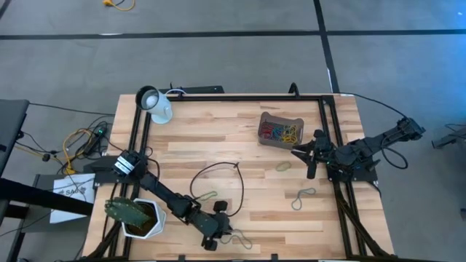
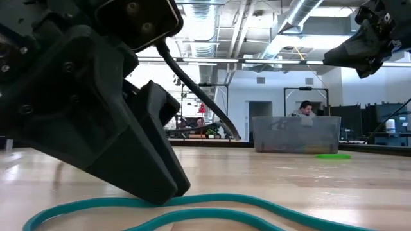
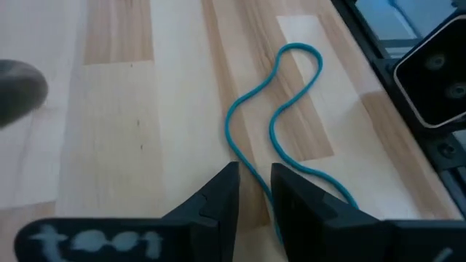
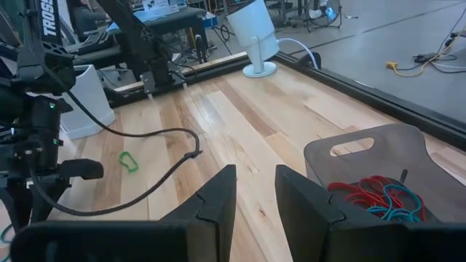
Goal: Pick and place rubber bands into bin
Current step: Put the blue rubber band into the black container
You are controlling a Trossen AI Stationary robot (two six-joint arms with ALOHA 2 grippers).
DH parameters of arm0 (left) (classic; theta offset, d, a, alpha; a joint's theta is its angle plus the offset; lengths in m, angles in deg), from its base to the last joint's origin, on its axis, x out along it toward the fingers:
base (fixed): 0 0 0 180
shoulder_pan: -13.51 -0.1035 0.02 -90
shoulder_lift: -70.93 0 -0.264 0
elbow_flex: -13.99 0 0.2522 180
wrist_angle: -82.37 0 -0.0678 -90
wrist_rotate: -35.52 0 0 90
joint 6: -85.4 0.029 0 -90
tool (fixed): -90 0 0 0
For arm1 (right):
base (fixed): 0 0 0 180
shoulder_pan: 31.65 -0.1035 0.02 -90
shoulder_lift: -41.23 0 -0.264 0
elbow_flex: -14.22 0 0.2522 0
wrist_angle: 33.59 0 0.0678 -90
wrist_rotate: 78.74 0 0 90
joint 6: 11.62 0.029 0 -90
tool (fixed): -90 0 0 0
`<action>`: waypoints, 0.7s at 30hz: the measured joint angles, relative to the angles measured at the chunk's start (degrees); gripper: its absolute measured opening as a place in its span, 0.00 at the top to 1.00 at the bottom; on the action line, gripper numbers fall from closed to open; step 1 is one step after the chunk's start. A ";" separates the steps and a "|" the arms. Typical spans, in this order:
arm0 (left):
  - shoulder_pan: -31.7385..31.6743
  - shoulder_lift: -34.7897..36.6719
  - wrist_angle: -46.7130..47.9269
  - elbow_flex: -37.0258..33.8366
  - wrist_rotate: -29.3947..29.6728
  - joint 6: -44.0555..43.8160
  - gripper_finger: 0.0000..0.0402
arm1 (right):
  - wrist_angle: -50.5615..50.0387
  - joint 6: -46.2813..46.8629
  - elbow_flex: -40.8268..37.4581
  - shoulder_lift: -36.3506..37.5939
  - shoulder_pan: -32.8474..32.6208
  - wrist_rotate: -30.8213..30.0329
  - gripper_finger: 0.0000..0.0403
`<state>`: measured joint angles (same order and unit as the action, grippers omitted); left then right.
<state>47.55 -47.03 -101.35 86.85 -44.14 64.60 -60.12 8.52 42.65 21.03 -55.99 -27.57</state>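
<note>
Left hand [image 1: 212, 236] low at the near edge of the table [image 1: 218, 145], fingers [image 3: 218, 200] parted by a narrow gap and set down over a teal rubber band [image 3: 280, 109]. Band lying flat on the wood in a long wavy loop, one strand running into the gap between the fingertips; cannot tell whether actually pinched or merely straddled. Same band seen from table height as a teal line curving under the dark fingertip [image 2: 138, 160].

Right hand [image 1: 309, 156] raised above the table on the right side, just beside the bin [image 1: 280, 129], fingers [image 4: 215, 200] slightly apart, nothing between them.

Bin toward the far right part of the table, holding a tangle of red, blue and yellow bands [image 4: 375, 198].

Loose on the wood: a pale green band [image 1: 282, 167] near the right hand, a grey one [image 1: 301, 196] nearer the front on the right, a bright green one [image 1: 207, 196] close to the left arm.

Long black cable [image 1: 218, 175] looping across the middle. White lamp at the far left corner, white pot with a plant [image 1: 136, 217] at the near left.
</note>
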 joint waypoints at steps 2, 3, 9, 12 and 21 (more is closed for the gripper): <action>0.07 0.10 1.31 0.04 0.95 0.04 0.81 | 0.00 -0.01 0.00 0.00 0.00 0.01 0.77; 0.07 0.13 1.85 0.06 0.95 0.04 0.81 | 0.00 0.00 0.01 0.00 0.00 0.01 0.77; -0.01 0.13 2.68 0.02 1.13 1.53 0.90 | 0.00 -0.02 0.00 0.00 0.00 0.00 0.77; -0.02 0.10 2.78 0.00 1.28 3.04 0.97 | 0.00 -0.01 0.00 0.00 0.00 0.00 0.77; -0.17 -0.60 -1.95 1.80 7.62 9.58 1.00 | 0.00 0.00 0.01 0.00 -0.01 0.02 0.77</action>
<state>47.38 -47.63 -103.30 88.65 -36.52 74.19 -60.12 8.52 42.66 21.03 -56.00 -27.55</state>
